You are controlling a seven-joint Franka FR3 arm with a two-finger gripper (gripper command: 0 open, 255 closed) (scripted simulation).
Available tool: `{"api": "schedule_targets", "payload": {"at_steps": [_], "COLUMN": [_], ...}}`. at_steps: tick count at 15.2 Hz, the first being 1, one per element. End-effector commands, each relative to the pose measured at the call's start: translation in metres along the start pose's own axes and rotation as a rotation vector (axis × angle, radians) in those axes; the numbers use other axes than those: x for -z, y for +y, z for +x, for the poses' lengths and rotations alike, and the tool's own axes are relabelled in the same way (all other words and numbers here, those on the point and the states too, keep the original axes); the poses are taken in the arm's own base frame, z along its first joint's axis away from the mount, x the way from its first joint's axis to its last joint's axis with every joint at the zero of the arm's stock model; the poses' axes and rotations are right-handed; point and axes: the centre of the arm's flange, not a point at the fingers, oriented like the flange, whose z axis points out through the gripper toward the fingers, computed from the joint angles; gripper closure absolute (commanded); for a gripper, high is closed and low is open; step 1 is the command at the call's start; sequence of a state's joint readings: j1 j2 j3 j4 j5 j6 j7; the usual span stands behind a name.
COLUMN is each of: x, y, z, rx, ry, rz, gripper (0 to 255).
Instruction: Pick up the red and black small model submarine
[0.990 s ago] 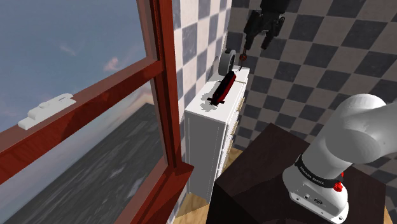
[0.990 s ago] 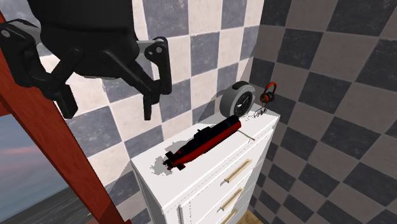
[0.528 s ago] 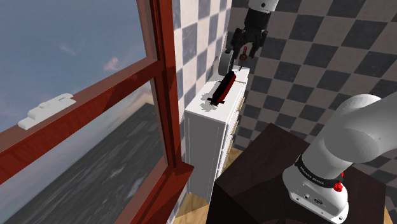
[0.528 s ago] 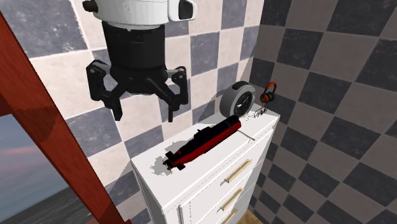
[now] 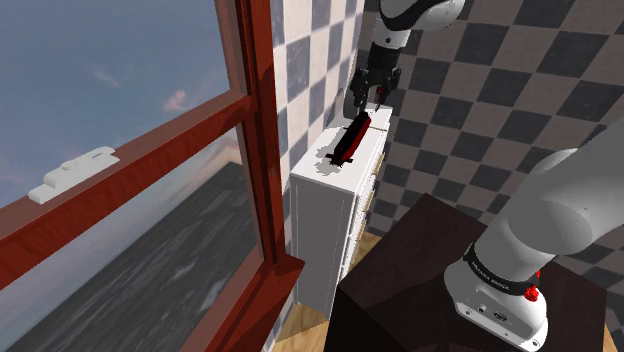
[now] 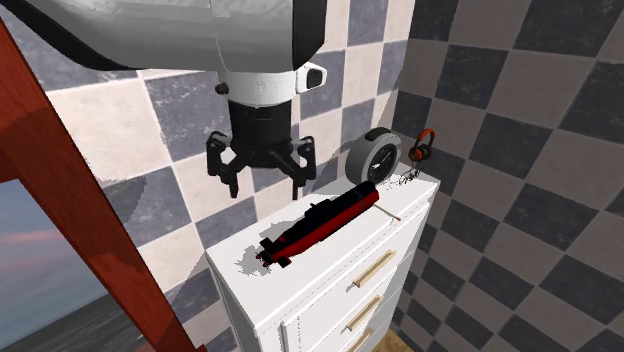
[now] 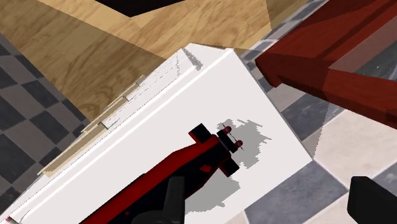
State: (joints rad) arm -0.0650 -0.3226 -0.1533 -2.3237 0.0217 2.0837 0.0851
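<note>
Submarine (image 6: 318, 224), red and black, lies lengthwise on the white cabinet (image 6: 335, 262) top, below the jaws, which hang spread wide and empty. Left of the jaws the red window frame (image 6: 60, 200) stands near, and the checked wall (image 6: 160, 205) is just behind them. Right of them a round clock (image 6: 375, 158) and headphones (image 6: 424, 147) crowd the hull's far end. One finger (image 7: 172, 197) sits over the hull, so a straight drop would likely strike it and skid it toward the cabinet's front edge. Free room lies above and frontward.
</note>
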Motion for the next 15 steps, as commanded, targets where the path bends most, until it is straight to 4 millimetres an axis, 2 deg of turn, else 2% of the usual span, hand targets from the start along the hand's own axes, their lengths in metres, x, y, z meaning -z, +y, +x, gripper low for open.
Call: {"api": "schedule_targets", "payload": {"at_steps": [1,15], "x": [-0.018,-0.141], "y": [0.005,0.069], "z": [0.022,0.140], "rx": [-0.015,-0.121], "ry": [0.000,-0.006], "rz": [-0.011,-0.085], "gripper": [0,0]}}
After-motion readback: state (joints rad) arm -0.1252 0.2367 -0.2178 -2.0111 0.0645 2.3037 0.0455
